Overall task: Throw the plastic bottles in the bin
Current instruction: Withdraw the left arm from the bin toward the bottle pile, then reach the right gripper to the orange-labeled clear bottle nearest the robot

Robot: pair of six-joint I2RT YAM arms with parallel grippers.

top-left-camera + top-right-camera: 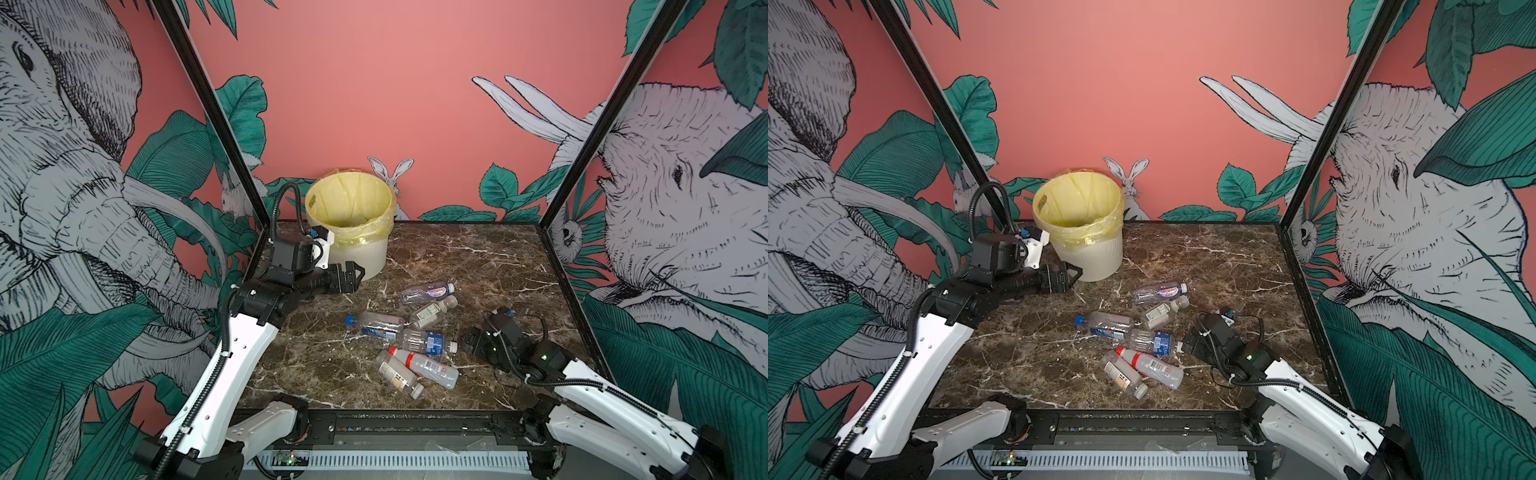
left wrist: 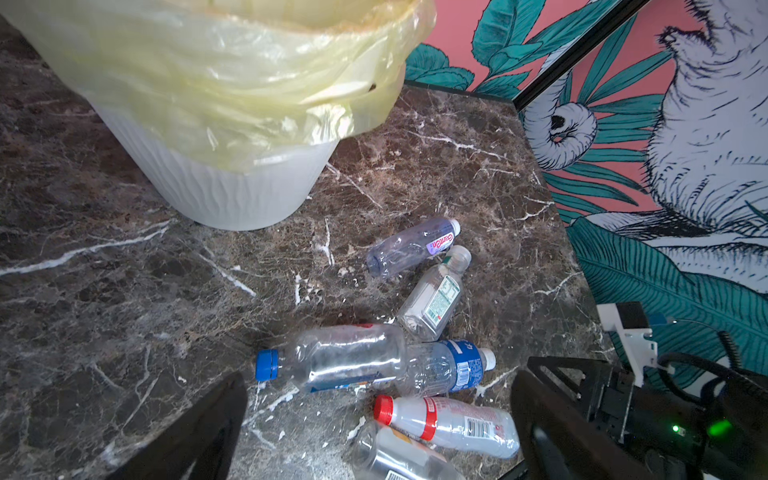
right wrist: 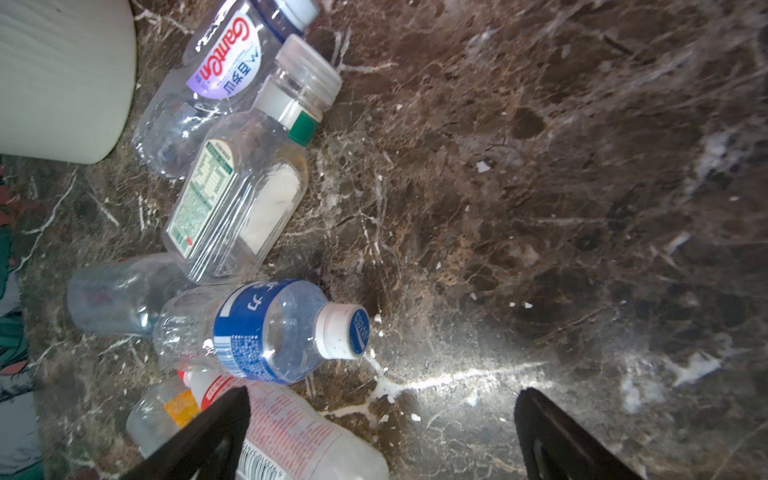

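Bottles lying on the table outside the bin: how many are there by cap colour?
Blue-capped bottle: 1
Red-capped bottle: 1
White or pale-capped bottles: 4
Total on the table: 6

white shell links with black joint housings make up the left arm (image 1: pixel 245 345) and right arm (image 1: pixel 631 415). black ribbed cable runs along each, held by small white ties. a green light (image 1: pixel 544 356) glows on one black joint of the right arm. the left gripper (image 2: pixel 378 378) and right gripper (image 3: pixel 382 395) have black wedge-shaped fingers.
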